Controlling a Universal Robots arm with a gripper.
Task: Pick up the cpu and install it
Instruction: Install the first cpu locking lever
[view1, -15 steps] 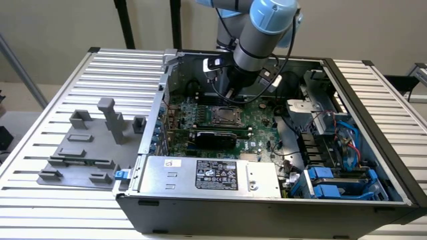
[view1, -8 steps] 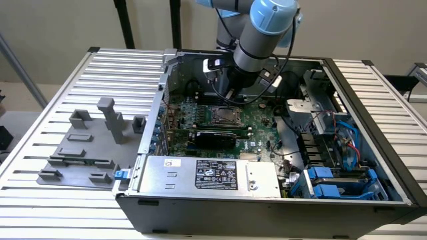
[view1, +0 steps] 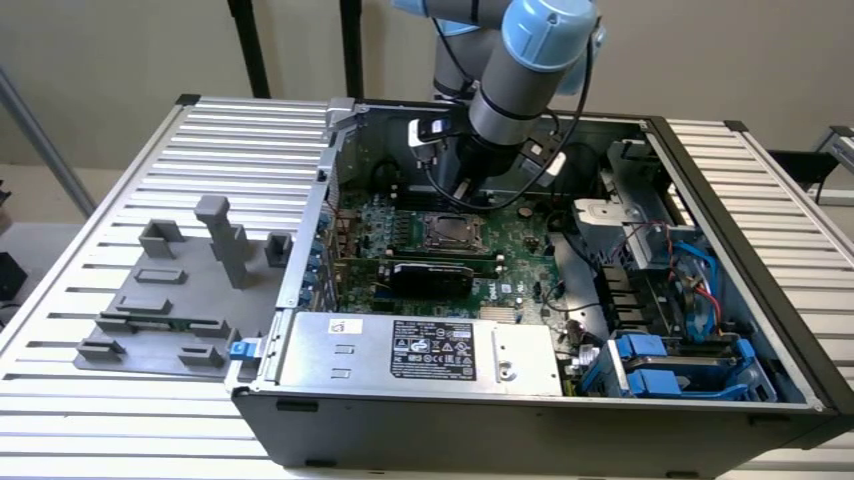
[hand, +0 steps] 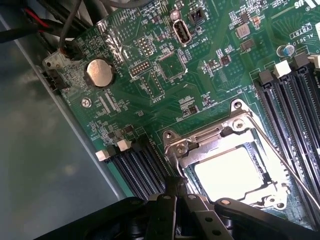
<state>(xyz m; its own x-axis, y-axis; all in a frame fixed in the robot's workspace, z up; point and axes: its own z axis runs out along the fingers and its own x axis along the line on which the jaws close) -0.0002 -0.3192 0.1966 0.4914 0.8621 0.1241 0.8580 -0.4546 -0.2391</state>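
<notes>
Seen in the wrist view: small square cpu with a bright silvery-white metal top, lying flat inside the square socket with its metal frame on the green motherboard. Seated within the frame opening, not tilted as far as can be judged. Bordered on one side by a thin metal lever running diagonally past the socket; impossible to tell whether latched down or free. Flanked by black memory slots with pale clips, with a round silver coin cell farther off across the board.

Close beside the socket's edge: black gripper, fingers drawn together, clamped on nothing, just off the frame's corner and not touching the chip.

In the exterior view: grey-and-blue robot arm reaching down from the upper centre of the frame into the open black computer case, ending above the socket at mid-frame. At the exterior view's left, outside the case: grey plastic fixture blocks on the ribbed metal table, with no chip visible among them.

Judged progress: pick-up done, chip placed in its seat, fingers free of it. Left, as far as visible: at most securing the frame and lever, if not already locked.
</notes>
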